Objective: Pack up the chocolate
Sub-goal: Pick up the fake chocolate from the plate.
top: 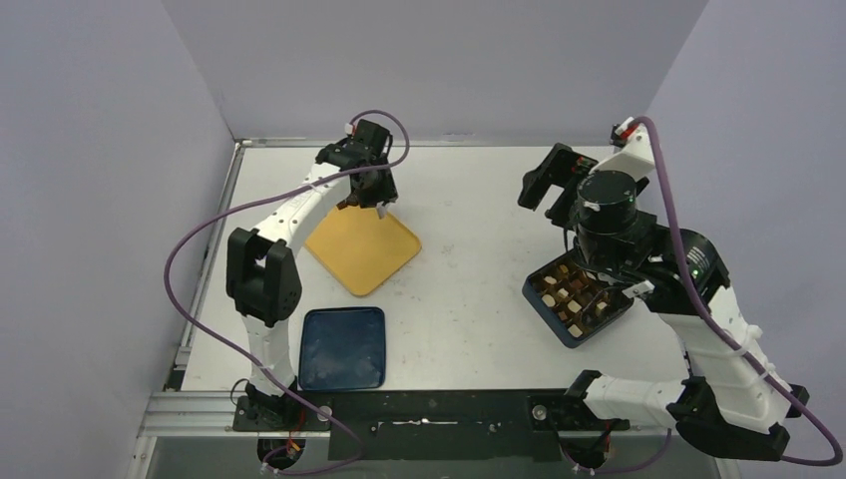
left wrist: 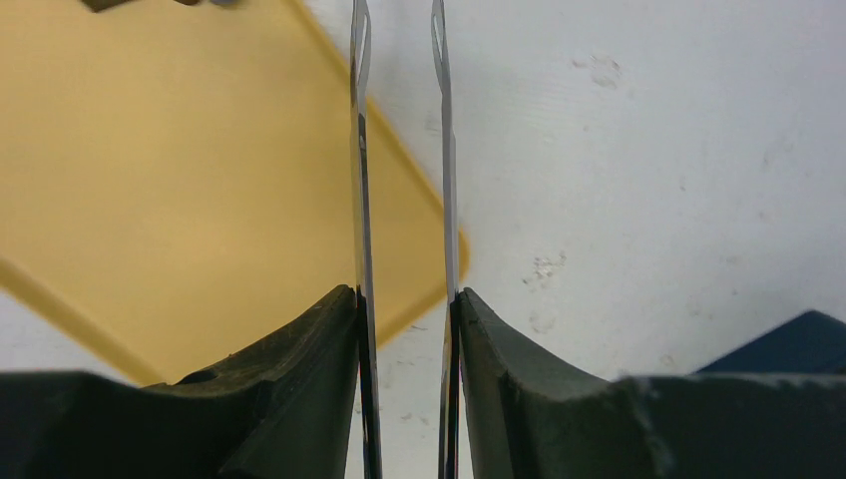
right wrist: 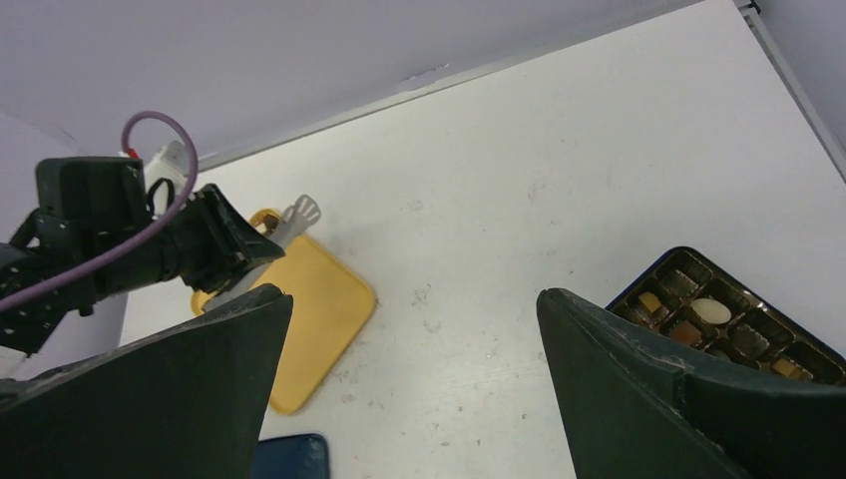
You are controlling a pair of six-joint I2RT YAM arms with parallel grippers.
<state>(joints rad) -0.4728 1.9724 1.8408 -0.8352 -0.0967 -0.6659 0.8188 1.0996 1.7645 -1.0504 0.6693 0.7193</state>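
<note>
the left pincer (left wrist: 404, 309) is closed on the metal tongs (left wrist: 361, 150), whose two blades are seen narrowly apart above the edge of a yellow tray (left wrist: 150, 180). the right pincer (right wrist: 407, 309) is spread wide in the air, with nothing gripped. the chocolate (right wrist: 710, 309) is lodged in the compartments of a dark box (top: 547, 315) on the worktop (top: 469, 230), under the right arm. a dark blue tray (top: 342, 347) is laid near the left base.

My gripper (right wrist: 414, 299) is spread wide, with mostly white table (right wrist: 559, 170) between its fingers (right wrist: 180, 399). Behind my right finger sits a dark box (right wrist: 658, 267) of chocolate (right wrist: 709, 310). To the left, the left gripper (right wrist: 261, 238) holds tongs (right wrist: 299, 212) at a yellow tray's (right wrist: 319, 309) far end.
</note>
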